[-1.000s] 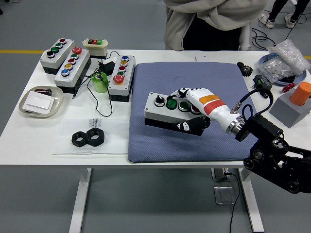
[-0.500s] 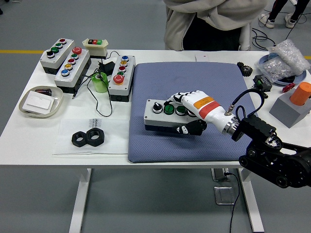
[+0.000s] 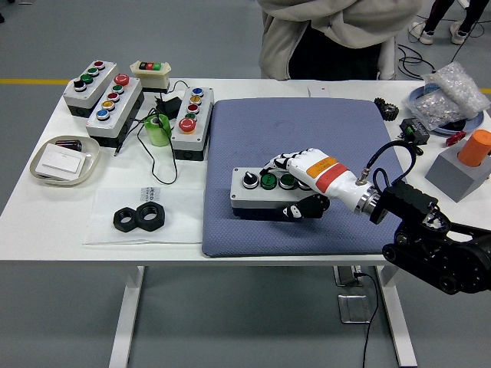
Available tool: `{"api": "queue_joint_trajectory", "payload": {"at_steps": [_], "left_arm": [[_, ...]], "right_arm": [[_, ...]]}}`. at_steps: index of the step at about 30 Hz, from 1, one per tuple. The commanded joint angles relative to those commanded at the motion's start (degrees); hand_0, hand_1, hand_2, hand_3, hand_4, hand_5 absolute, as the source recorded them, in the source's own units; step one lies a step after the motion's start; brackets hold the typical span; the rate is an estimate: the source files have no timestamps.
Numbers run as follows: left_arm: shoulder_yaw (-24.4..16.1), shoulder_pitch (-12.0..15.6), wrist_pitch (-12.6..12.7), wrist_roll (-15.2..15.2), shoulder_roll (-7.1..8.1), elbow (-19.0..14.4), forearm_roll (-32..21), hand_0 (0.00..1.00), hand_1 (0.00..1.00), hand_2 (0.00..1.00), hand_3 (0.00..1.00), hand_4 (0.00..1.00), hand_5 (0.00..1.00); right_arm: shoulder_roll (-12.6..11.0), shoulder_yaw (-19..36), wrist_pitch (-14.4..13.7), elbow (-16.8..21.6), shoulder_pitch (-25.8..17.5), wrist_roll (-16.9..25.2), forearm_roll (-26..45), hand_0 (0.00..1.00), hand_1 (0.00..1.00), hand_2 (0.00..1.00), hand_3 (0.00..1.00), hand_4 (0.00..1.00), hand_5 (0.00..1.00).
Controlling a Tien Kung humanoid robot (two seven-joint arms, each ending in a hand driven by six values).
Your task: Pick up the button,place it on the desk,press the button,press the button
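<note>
A grey button box with a black knob, a green button and more buttons on top lies on the blue-grey mat. My right hand, white with black joints, is letting go of the button box's right end: fingers over the top, thumb against the front face. The hand hides the right-most buttons. The left arm is out of the picture.
Three other button boxes and a green tape roll stand at the back left. A bowl and two black nuts lie at the left. Grey block with orange cap and bagged parts are at the right. A person stands beyond the far edge.
The button box went from tilted and lifted to lying flat on the mat, shifting slightly toward the near edge. My right hand came down with it and is now letting go of it.
</note>
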Motion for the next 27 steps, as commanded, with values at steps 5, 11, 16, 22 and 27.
{"api": "queue_joint_trajectory", "payload": {"at_steps": [5, 11, 16, 22, 27], "left_arm": [[0.06, -0.10, 0.05, -0.07, -0.03, 0.01, -0.19, 0.743, 0.779, 0.850, 0.764, 0.538, 0.998], [0.15, -0.13, 0.07, -0.19, -0.05, 0.04, -0.48, 0.740, 0.779, 0.850, 0.764, 0.537, 0.998], [0.21, -0.12, 0.12, -0.29, -0.05, 0.03, -0.72, 0.740, 0.779, 0.850, 0.764, 0.538, 0.998], [0.17, -0.19, 0.13, -0.23, -0.06, 0.03, -0.70, 0.739, 0.779, 0.849, 0.764, 0.541, 0.998], [0.24, -0.21, 0.14, -0.26, -0.05, 0.03, -0.84, 0.739, 0.778, 0.850, 0.763, 0.538, 0.998]], "right_arm": [[-0.05, 0.44, 1.27, -0.23, 0.06, -1.32, -2.05, 0.531, 0.534, 0.626, 0.901, 0.818, 0.016], [-0.16, 1.31, 2.69, -0.21, -0.10, -2.12, -2.79, 0.573, 0.569, 0.702, 0.969, 0.838, 0.016], [-0.57, 1.92, 3.03, 0.22, -0.25, -2.32, -3.26, 0.646, 0.634, 0.795, 0.987, 0.837, 0.016], [-1.12, 2.63, 3.68, 0.43, -0.21, -2.58, -4.00, 0.700, 0.661, 0.828, 0.998, 0.836, 0.014], [-1.40, 3.13, 4.44, 0.70, -0.15, -3.57, -5.50, 0.998, 0.870, 0.937, 0.998, 0.839, 0.018]]}}
